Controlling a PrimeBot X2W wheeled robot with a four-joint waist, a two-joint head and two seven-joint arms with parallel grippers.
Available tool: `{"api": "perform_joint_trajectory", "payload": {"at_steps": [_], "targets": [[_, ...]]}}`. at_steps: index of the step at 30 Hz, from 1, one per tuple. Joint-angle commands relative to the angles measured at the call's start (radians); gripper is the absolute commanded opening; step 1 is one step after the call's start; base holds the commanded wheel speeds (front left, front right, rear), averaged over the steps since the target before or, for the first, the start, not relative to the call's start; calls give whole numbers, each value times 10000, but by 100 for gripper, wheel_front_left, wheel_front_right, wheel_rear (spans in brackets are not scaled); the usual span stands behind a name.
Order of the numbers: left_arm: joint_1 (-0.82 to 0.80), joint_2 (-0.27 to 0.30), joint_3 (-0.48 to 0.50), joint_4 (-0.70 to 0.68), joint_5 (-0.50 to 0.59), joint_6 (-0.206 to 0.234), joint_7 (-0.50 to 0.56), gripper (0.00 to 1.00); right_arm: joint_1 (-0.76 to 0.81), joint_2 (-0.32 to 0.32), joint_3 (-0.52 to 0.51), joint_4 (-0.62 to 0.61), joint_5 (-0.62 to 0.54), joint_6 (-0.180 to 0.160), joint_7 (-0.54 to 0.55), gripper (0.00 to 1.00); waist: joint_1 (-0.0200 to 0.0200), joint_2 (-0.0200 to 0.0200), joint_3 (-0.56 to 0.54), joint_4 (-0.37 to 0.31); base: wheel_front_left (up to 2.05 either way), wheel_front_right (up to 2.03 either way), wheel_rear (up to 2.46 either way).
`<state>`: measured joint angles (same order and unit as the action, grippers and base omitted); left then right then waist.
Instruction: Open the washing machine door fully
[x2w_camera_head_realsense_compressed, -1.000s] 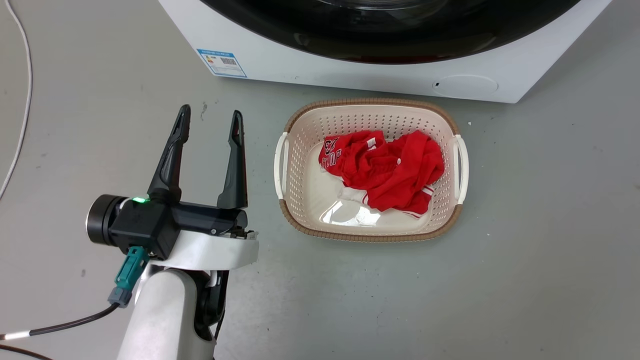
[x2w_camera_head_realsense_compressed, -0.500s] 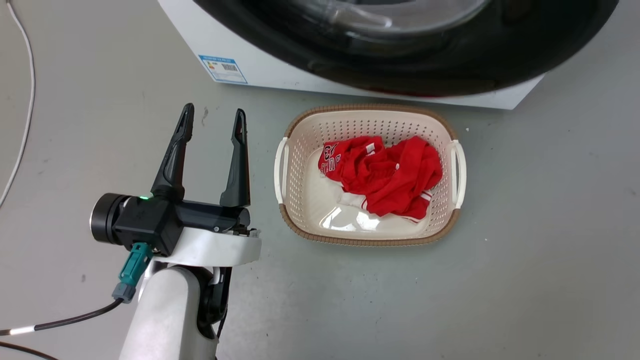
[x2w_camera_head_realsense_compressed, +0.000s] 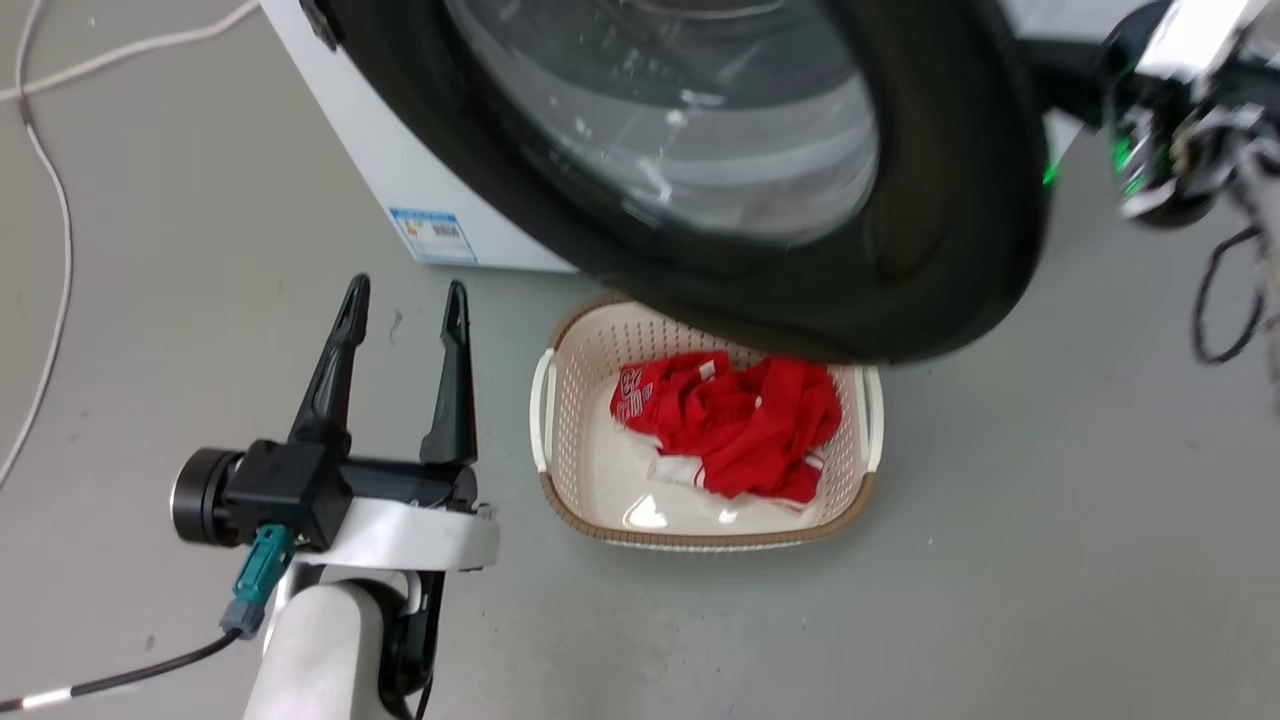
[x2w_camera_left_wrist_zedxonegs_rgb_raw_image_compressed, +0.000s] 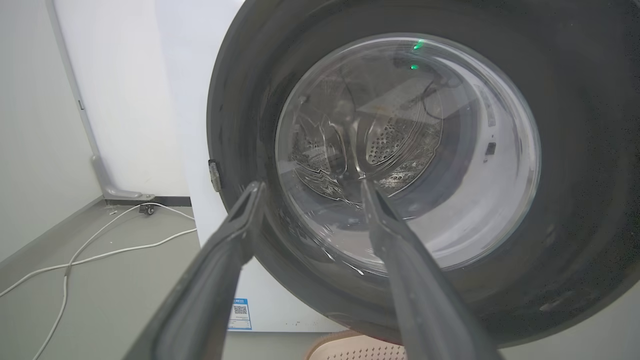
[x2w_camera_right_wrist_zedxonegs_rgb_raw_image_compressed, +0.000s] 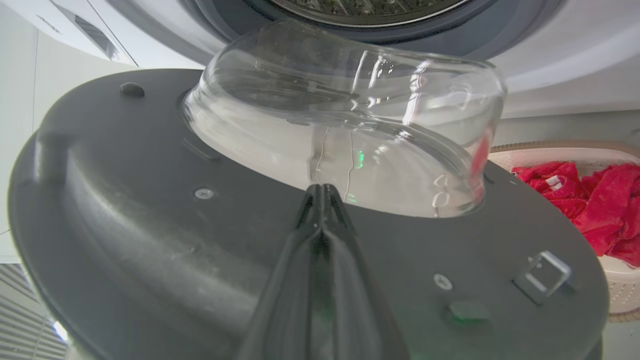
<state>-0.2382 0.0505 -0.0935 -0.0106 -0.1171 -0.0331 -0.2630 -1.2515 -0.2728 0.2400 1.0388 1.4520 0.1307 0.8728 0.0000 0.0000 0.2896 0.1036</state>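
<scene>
Right pincer (x2w_camera_right_wrist_zedxonegs_rgb_raw_image_compressed: 322, 192), fingers together, sits against the inner face of the washing machine door (x2w_camera_head_realsense_compressed: 960, 200), half-swung above the basket (x2w_camera_head_realsense_compressed: 543, 400); left pincer (x2w_camera_head_realsense_compressed: 407, 290) hangs with fingers apart. Swing seems midway; next push must carry it wider.

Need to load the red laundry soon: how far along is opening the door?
Done: the washing machine door is unlatched and swung partway out above the basket. In hand: the right gripper, fingers together, is at the door's inner face. Remaining: swinging it fully open; the left gripper is open.
</scene>
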Motion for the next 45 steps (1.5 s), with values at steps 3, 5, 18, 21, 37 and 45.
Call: {"api": "perform_joint_trajectory", "payload": {"at_steps": [3, 5, 18, 21, 37, 45], "targets": [[535, -5, 286, 95, 255, -136, -26, 100, 1447, 559, 87, -967, 336, -1, 439, 0, 0, 0, -801, -240, 0, 0, 0], [691, -5, 359, 138, 324, -191, -26, 100, 1909, 740, 133, -1294, 395, 0, 506, 0, 0, 0, -998, -267, 0, 0, 0], [1253, -5, 393, 303, 451, -381, -26, 100, 4010, 1865, 659, -3145, 730, 0, 964, 0, 0, 0, -1720, -139, 0, 0, 0], [1293, -3, 311, 329, 416, -378, -26, 100, 4351, 2030, 861, -3472, 758, -1, 998, 0, 0, 0, -1803, -95, 0, 0, 0], [1537, -5, 288, 397, 347, -283, -26, 100, 5577, 2217, 1676, -4686, 1499, -1, -762, 0, 0, 0, -2113, -445, 0, 0, 0], [1673, -4, 514, 422, 357, -239, -26, 100, 6191, 2179, 901, -5112, 573, 0, -4350, 0, 0, 0, -2238, -797, 0, 0, 0]]}}
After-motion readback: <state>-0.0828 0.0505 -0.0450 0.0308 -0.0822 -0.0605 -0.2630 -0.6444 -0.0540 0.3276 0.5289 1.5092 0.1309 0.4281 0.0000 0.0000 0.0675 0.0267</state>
